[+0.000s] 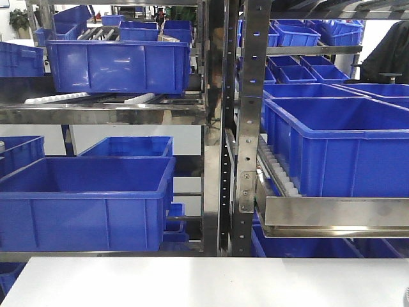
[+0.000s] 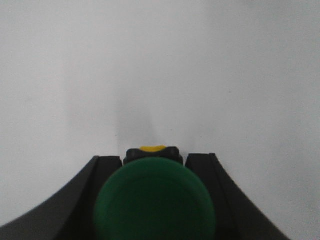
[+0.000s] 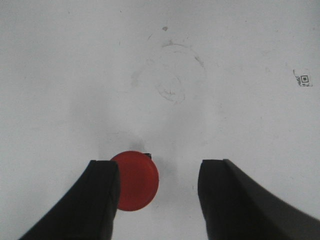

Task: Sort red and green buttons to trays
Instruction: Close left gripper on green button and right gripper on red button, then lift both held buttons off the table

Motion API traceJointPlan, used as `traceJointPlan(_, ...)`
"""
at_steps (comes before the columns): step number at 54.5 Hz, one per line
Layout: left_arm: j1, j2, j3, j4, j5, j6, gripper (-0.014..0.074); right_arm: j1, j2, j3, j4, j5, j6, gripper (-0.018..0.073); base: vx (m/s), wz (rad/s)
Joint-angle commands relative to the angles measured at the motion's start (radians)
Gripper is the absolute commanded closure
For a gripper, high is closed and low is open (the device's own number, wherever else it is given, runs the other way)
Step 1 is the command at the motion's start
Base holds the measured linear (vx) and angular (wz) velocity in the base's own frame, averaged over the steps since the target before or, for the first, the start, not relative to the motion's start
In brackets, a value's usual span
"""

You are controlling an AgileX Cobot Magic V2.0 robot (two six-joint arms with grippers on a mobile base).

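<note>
My left gripper [image 2: 155,159]: fingers clamped on green button [image 2: 155,202], dark body between them, cap toward camera, white table [image 2: 75,75] beyond. My right gripper [image 3: 159,167]: fingers apart, red button [image 3: 135,180] upright on table between them, tight against picture-left finger, wide gap on other side; centre before closing. Tabletop scuffed, small sticker [image 3: 302,78]. Trays out of view; blue crates [image 1: 108,64] on racks ahead.
</note>
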Motion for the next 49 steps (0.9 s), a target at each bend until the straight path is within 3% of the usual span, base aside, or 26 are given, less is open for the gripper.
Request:
traceJointPlan(1,-0.008,-0.023,-0.023,-0.006,-0.041,0.0,0.0605,-0.005,0.065,-0.078,0.0,-0.003,-0.02,0.0125,0.0,0.0)
traceJointPlan(18,-0.008,-0.023,-0.023,-0.006,-0.041,0.001,0.0605,-0.005,0.251,-0.164,0.055,0.058,-0.102,0.0125,0.0,0.0)
traceJointPlan(32,-0.008,-0.023,-0.023,-0.005,-0.041,0.0,0.0603,-0.005,0.287,-0.184,0.199,0.042,-0.196,0.0118,0.0,0.0)
traceJointPlan(49,-0.008,-0.023,-0.023,-0.005,-0.043,0.0,0.0602,-0.005,0.287,-0.184,0.185,0.11,-0.192,0.0037,0.0,0.0)
